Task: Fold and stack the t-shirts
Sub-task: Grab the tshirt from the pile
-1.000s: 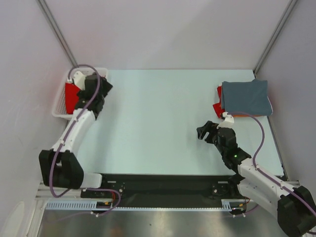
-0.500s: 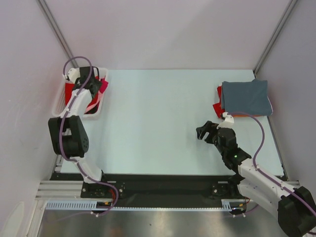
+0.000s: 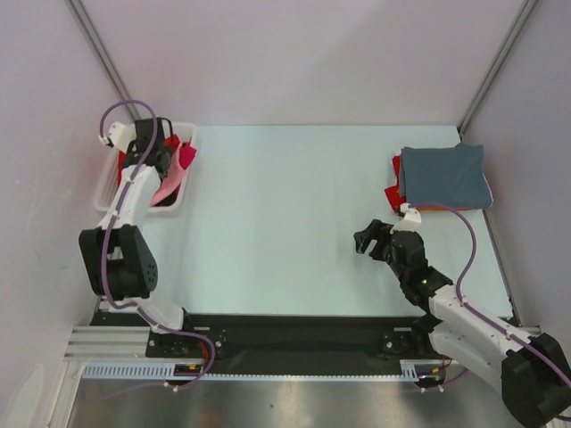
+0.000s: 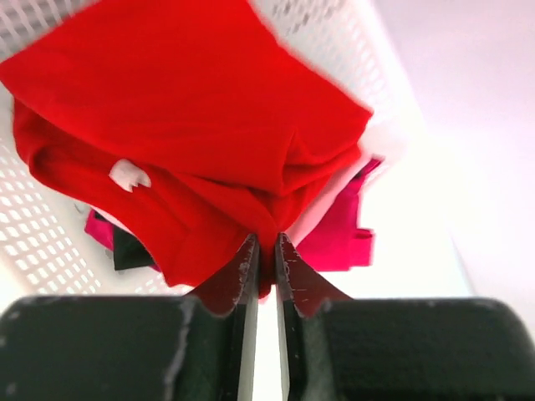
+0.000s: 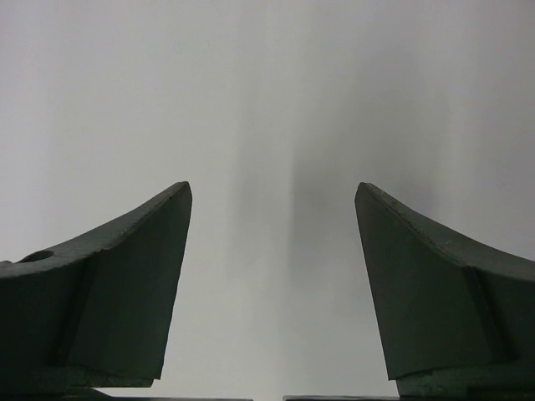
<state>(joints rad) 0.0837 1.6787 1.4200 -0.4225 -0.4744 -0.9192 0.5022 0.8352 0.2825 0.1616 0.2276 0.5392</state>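
Here, the nearly closed left gripper pinches a crumpled bright red cloth t-shirt trailing lengthwise into the white lattice plastic basket; the right gripper gapes empty.

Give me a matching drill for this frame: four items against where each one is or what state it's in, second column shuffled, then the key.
Items:
1. red t-shirt
2. grey-blue t-shirt
3. right claw
4. magenta t-shirt

States:
A. open, holding nothing
B. folded, at the far right of the table
C. pinched in the left claw
D. partly under red cloth, at the white basket

Pairs: 1-C, 2-B, 3-A, 4-D
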